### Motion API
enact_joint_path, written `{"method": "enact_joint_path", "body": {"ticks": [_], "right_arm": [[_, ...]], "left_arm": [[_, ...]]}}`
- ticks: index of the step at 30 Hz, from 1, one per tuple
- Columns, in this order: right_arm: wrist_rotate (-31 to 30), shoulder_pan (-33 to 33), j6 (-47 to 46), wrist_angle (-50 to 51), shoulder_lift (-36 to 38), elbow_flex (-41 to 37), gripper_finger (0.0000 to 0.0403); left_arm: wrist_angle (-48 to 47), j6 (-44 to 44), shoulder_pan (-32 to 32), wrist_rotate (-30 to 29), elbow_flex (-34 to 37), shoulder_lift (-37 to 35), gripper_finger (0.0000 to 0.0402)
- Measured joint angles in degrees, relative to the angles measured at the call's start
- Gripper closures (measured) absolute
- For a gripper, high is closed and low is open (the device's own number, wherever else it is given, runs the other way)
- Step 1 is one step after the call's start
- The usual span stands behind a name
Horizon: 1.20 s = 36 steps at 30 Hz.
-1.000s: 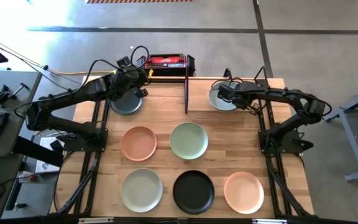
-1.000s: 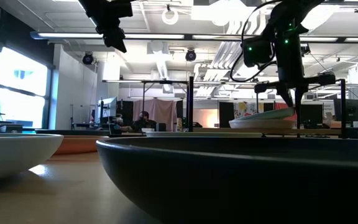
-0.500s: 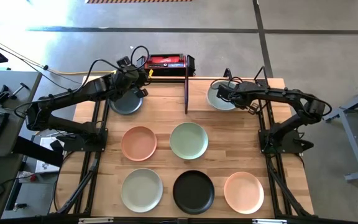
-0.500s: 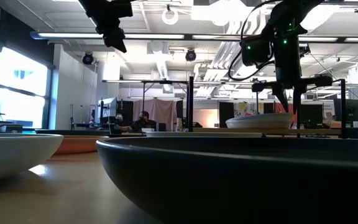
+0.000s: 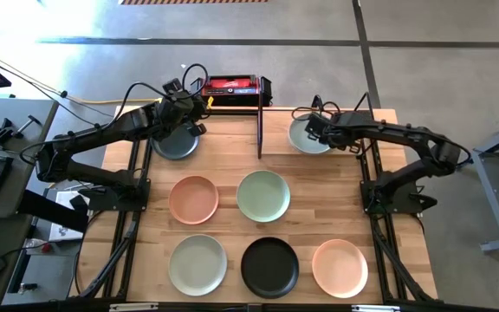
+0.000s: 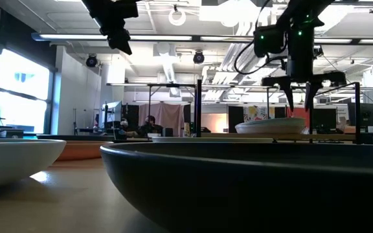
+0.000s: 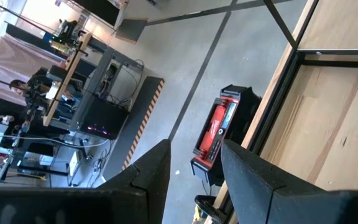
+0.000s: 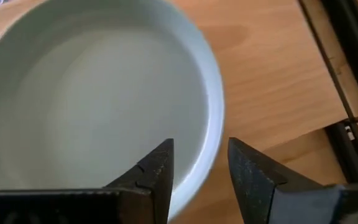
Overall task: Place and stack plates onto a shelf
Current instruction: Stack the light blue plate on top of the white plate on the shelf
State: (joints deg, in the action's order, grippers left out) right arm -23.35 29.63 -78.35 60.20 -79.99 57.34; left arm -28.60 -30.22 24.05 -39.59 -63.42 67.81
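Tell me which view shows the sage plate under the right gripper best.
Right wrist view: the sage plate fills the frame, stacked on another plate, with the right gripper open above its rim. The high view shows it small and partly covered by the arm. The low view gives only its edge-on profile. The left wrist view misses it.

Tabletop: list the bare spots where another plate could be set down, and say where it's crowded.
Bare wood shows between the upright black bar and the blue-grey plate under the left gripper, and between the bar and the green plate below the open right gripper. The two rows, from the peach plate down, are crowded.
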Motion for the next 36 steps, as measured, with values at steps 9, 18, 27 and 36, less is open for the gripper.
{"method": "enact_joint_path", "body": {"ticks": [9, 18, 27, 36], "right_arm": [[7.30, 0.02, 17.66, 0.33, 1.30, 0.00, 0.0274], [10.99, 1.68, 26.20, 0.37, 0.79, -0.03, 0.0274], [13.40, 2.01, 29.17, 2.37, 0.40, -0.04, 0.0274], [12.33, 2.27, 29.11, 2.25, 0.40, -0.07, 0.0275]], "left_arm": [[0.01, 0.00, 0.00, 0.02, 0.00, 0.01, 0.0268], [0.01, 0.01, 0.00, 0.02, 0.00, 0.01, 0.0268], [0.01, 0.02, 0.00, 0.02, 0.00, 0.01, 0.0268], [0.17, 0.01, 0.00, 0.60, 0.00, 0.02, 0.0268]]}}
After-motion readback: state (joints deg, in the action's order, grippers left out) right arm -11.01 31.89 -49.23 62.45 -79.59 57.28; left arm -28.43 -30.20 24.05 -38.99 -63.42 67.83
